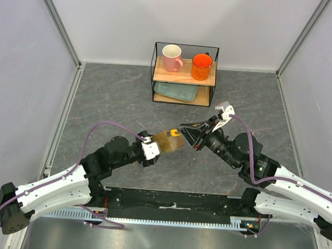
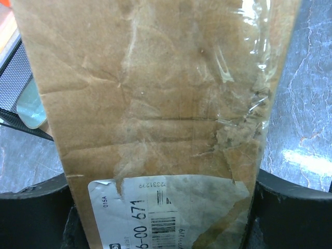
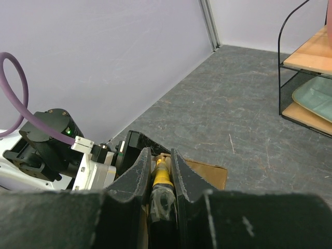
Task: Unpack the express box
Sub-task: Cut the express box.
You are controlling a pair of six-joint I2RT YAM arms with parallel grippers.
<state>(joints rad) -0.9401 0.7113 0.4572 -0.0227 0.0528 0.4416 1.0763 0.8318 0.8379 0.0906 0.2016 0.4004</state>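
Near the middle of the table [image 1: 111, 98], the express box [image 1: 169, 140] is gripped between the two arms. The left end effector [image 1: 160, 144] clamps it across its width, with one dark finger [image 2: 31, 218] on each long edge, so its jaws stand wide but are full of cardboard. The left wrist view is almost filled by the brown face of the box, which is creased and covered in wrinkled clear tape [image 2: 244, 67]. A torn white label [image 2: 171, 212] sits at the end nearest the fingers. Whether the box touches the table cannot be told.

The right end effector [image 3: 159, 158] is closed tight on a yellow knife [image 3: 161, 176], which is pinched between its two narrow fingers and aimed down at the box's far end. The blade tip is hidden by the fingers, so contact with the cardboard cannot be told. From above, the two end effectors meet nose to nose over the box.

At the back of the table stands a wire shelf [image 1: 185, 74] (two wooden levels). It has a pink mug [image 1: 171, 57] and an orange mug [image 1: 201, 66] on top and a pale green plate [image 1: 176, 91] below, well apart from the arms.
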